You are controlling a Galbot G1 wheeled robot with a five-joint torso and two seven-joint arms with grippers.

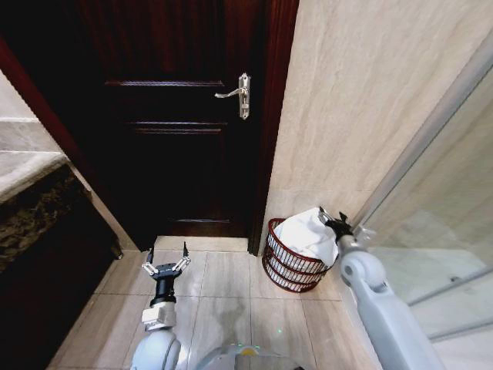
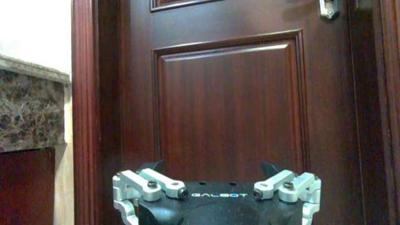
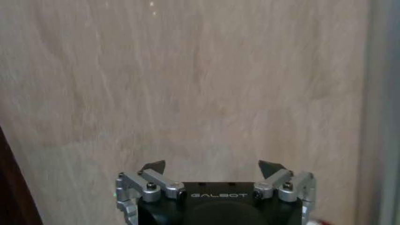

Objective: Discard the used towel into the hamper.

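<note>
Head view: hamper [image 1: 293, 262] of dark reddish-brown open weave, standing on the tiled floor [image 1: 223, 308] in the corner between the door frame and the beige tiled wall [image 1: 370, 92]. White towel [image 1: 306, 233] heaped inside, rising above the rim and draping toward the wall side. Right gripper [image 1: 331, 219] poised just above the towel at the hamper's far rim, fingers spread, nothing between them; contact with the cloth impossible to judge. Right arm [image 1: 381, 304] reaching in from the lower right beside a glass panel [image 1: 439, 231]. Left gripper [image 1: 167, 258] held low over the floor tiles, well apart from the hamper, fingers spread wide and empty, pointed toward the dark wooden door [image 1: 169, 116]. Silver lever handle [image 1: 237, 94] on the door's right side. Stone-topped counter [image 1: 31, 185] at the left edge.

Left wrist view: left gripper [image 2: 216, 168] open, dark fingertips wide apart, aimed at the panelled door [image 2: 225, 103]. Part of the metal handle plate [image 2: 329, 8] at the upper edge. Speckled stone counter edge [image 2: 31, 112] beside the door frame.

Right wrist view: right gripper [image 3: 214, 167] open, fingertips well apart, nothing pinched. Beige wall tile [image 3: 187, 84] directly ahead. Pale vertical strip [image 3: 381, 112] along one side; dark sliver of door frame [image 3: 12, 197] at the opposite lower corner
</note>
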